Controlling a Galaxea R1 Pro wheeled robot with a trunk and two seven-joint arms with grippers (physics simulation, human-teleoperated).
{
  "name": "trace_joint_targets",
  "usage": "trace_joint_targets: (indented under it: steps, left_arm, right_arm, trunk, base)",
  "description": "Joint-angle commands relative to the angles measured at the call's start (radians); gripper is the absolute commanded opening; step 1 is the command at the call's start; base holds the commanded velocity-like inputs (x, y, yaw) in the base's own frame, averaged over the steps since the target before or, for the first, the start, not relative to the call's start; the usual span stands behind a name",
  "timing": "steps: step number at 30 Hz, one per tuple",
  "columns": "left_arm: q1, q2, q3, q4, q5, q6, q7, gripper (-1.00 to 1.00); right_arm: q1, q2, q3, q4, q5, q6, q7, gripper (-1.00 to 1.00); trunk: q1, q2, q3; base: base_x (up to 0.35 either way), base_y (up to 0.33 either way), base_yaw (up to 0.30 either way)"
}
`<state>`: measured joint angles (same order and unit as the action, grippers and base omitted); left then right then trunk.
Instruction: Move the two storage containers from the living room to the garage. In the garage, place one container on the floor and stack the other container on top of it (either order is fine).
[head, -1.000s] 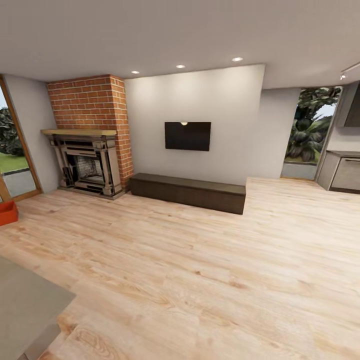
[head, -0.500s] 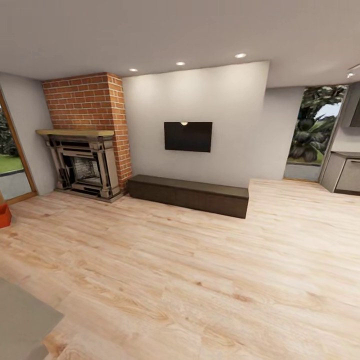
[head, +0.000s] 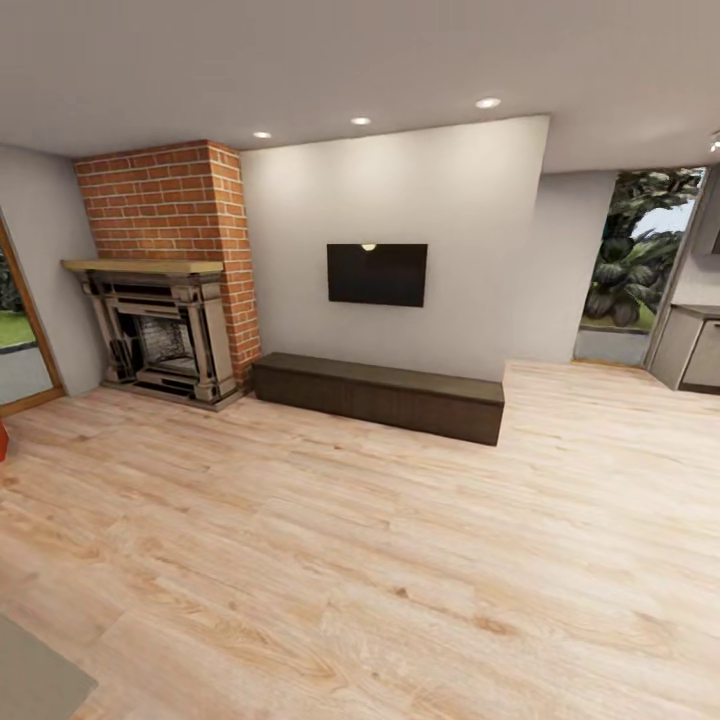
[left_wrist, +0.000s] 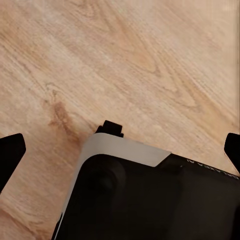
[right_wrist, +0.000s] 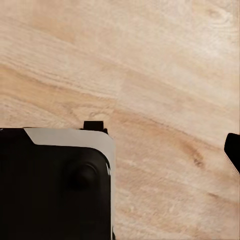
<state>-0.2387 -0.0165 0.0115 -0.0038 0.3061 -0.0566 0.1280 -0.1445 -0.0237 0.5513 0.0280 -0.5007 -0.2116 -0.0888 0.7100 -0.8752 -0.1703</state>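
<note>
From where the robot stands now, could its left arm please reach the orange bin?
Probably not: the orange bin is just a sliver at the room's far left edge, across open wood floor, while the left gripper hangs above bare planks.

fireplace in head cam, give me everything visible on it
The fireplace stands at the room's left, against the foot of a red brick chimney. Its surround looks like grey stone with stepped columns either side of a dark firebox. A light wooden mantel caps it. It sits upright on a low hearth resting on the wood-plank floor. A dark low bench begins just beside it; a gap or contact cannot be told.
</note>
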Motion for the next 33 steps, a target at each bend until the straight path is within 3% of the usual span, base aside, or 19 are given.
trace_joint_targets:
  steps: [1, 9, 33]
  left_arm:
    - [-0.001, 0.0, 0.001, 0.001, 0.004, -0.003, 0.002, 1.0]
    - [-0.001, 0.0, 0.001, 0.001, 0.004, -0.005, 0.003, 1.0]
    - [-0.001, 0.0, 0.001, 0.001, 0.004, -0.006, 0.003, 1.0]
  right_arm:
    - [-0.001, 0.001, 0.009, 0.003, -0.007, -0.005, 0.0, 1.0]
    - [-0.001, 0.0, 0.004, 0.003, -0.013, -0.005, 0.001, 1.0]
    - [-0.001, -0.001, 0.004, 0.003, -0.015, -0.005, 0.001, 1.0]
  trunk:
    - [0.001, -0.001, -0.001]
    - [0.001, -0.001, -0.001]
    - [0.001, -0.001, -0.001]
  base:
    - [0.326, 0.0, 0.0]
    - [0.326, 0.0, 0.057]
    - [0.326, 0.0, 0.262]
